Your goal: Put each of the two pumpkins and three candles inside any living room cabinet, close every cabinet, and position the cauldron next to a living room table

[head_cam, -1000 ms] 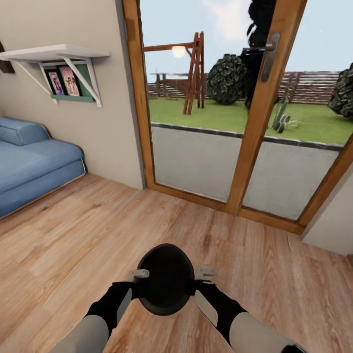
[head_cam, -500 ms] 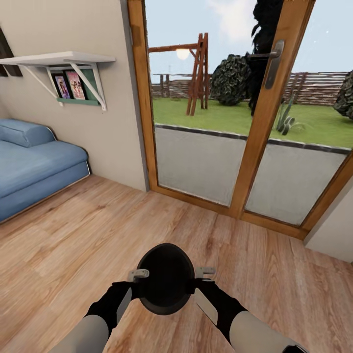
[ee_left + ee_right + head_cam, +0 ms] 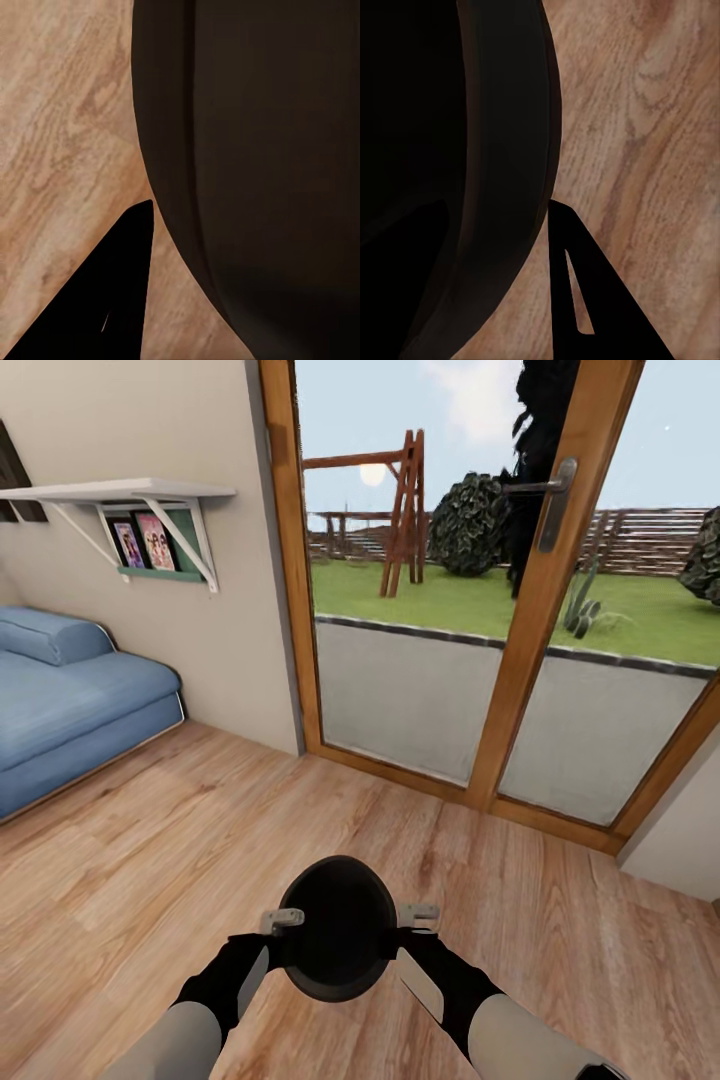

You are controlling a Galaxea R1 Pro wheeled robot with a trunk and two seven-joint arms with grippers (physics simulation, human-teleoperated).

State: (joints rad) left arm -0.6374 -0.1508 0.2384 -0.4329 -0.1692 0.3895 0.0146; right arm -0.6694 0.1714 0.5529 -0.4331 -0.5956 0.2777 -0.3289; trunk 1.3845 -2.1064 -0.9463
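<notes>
cauldron (image 3: 337, 930) — clamped between left gripper (image 3: 283, 922) | right gripper (image 3: 417, 913) — above wood floor (image 3: 200, 840)

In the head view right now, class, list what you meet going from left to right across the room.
Blue sofa → white wall shelf with framed pictures → wooden swing frame outside → door handle on the glass door.

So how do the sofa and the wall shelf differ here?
The sofa is blue, padded and sits low on the wood floor; the shelf is white, thin and flat, fixed high on the wall on slanted brackets. The shelf has framed pictures beneath it; the sofa's seat is bare. Both stand against the same beige wall, left of the glass door.
</notes>
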